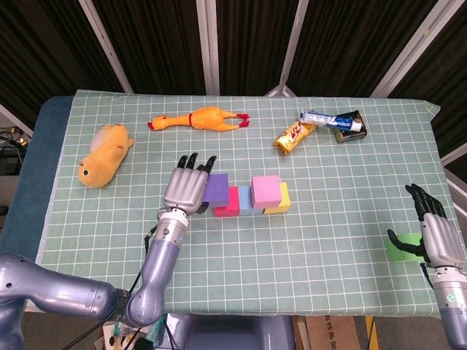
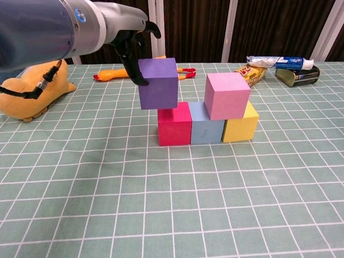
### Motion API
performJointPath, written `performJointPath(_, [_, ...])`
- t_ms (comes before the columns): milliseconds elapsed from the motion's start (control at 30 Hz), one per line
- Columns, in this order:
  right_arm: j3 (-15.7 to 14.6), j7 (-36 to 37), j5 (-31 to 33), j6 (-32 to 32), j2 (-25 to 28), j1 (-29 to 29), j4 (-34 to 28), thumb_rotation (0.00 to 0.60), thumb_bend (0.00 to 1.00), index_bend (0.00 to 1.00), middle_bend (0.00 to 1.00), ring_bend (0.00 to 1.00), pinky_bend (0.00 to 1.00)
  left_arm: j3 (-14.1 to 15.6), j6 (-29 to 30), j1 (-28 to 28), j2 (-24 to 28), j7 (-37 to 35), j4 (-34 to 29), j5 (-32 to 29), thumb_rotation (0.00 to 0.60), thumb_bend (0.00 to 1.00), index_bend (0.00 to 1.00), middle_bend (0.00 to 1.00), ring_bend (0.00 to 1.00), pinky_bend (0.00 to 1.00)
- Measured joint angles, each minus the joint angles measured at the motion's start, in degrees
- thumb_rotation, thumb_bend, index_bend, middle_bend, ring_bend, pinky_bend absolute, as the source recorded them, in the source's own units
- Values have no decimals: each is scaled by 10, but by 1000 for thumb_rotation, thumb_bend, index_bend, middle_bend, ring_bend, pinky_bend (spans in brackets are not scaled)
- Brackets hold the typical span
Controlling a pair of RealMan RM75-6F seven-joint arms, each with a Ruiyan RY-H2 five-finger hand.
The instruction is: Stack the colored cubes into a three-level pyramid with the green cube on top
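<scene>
Purple cube [image 2: 158,82] held in left hand [image 1: 188,188] fingers [image 2: 130,67] above red cube [image 2: 174,124]

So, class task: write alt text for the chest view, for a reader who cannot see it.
The robot's left hand holds a purple cube in the air just above the red cube. Red, blue cube and yellow cube form a row on the green checked table, with a pink cube stacked on top.
</scene>
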Motion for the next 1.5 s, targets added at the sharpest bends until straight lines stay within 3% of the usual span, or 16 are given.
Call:
performJointPath(733, [4,17,6,-16,1,1,5,600,345,0,0,0,0,-17,-19,-75,-66,4,102,-40,600,366,54,357,56,98])
performJointPath(1500, [4,20,11,-27,-1,3,7,600,345,0,0,0,0,-24,-39,-104,-90,-6,145,-62,600,366,54,358,56,98])
